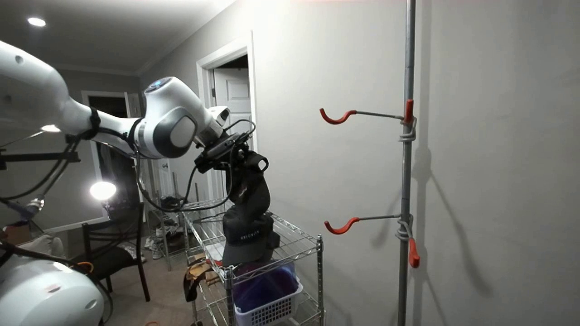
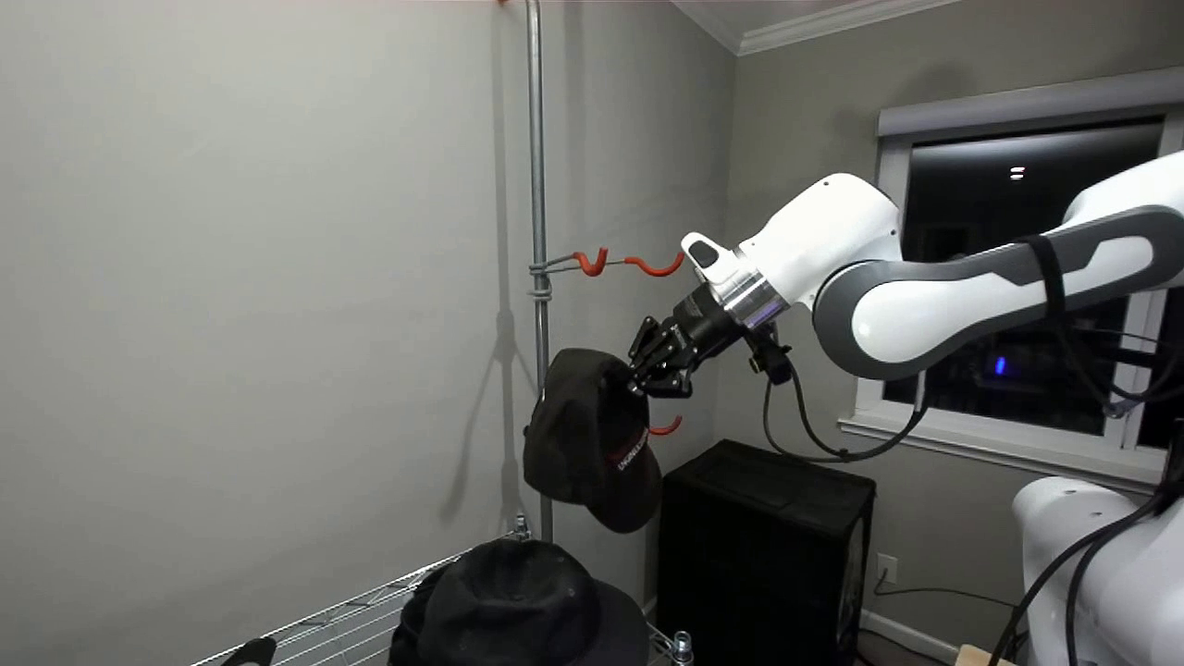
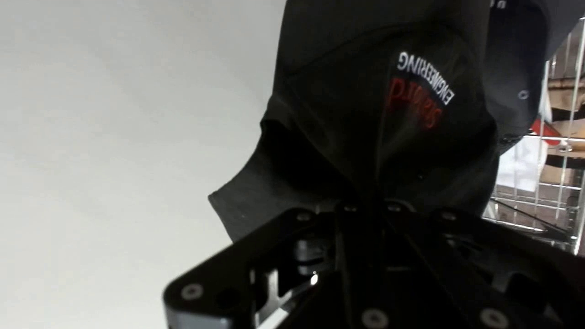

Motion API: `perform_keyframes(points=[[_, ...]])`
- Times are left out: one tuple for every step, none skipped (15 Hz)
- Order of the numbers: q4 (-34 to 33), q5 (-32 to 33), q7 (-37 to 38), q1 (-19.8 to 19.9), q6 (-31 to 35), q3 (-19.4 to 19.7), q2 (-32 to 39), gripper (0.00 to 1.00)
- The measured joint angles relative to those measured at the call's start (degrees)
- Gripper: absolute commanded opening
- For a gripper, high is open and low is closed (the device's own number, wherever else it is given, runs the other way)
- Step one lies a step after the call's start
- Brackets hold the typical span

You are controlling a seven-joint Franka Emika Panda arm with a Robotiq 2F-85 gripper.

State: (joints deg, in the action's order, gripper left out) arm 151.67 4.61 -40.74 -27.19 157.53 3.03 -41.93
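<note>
The gripper [image 2: 638, 382] pinches the fabric of a black cap [image 2: 575, 435], which hangs brim-down above the wire rack [image 1: 320, 260], toward its edge. Sound handling likely calls for a firm pinch, slow travel and a brim free of whatever lies below. In an exterior view, a gap separates it from the racked caps [image 2: 527, 601]; in an exterior view, overlap with a lettered cap [image 1: 244, 244] conceals any gap. The wrist view alone shows the black cap's wording closely.
</note>
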Motion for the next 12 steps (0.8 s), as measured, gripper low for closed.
perform_keyframes(points=[[0.0, 0.0, 1.0, 0.1, -1.7, -1.4, 0.1, 0.01], [0.0, 0.0, 1.9, 0.1, -3.3, -2.8, 0.2, 0.01], [0.0, 0.1, 2.8, 0.2, -4.7, -3.9, 0.4, 0.01], [0.0, 0.2, 3.5, 0.2, -5.8, -4.8, 0.7, 0.01], [0.0, 0.2, 4.1, 0.3, -7.0, -5.5, 1.1, 0.01], [-0.1, 0.2, 4.6, 0.3, -8.0, -6.1, 1.5, 0.01], [-0.1, 0.2, 5.0, 0.3, -8.7, -6.5, 1.9, 0.01], [-0.1, 0.2, 5.3, 0.3, -9.1, -6.8, 2.4, 0.01], [-0.2, 0.2, 5.5, 0.2, -9.2, -7.1, 3.1, 0.01], [-0.4, 0.2, 5.7, 0.2, -9.2, -7.2, 4.0, 0.01], [-0.7, 0.1, 6.0, 0.2, -9.2, -7.4, 5.1, 0.01], [-1.3, 0.1, 6.5, 0.1, -9.2, -7.5, 6.4, 0.01]])
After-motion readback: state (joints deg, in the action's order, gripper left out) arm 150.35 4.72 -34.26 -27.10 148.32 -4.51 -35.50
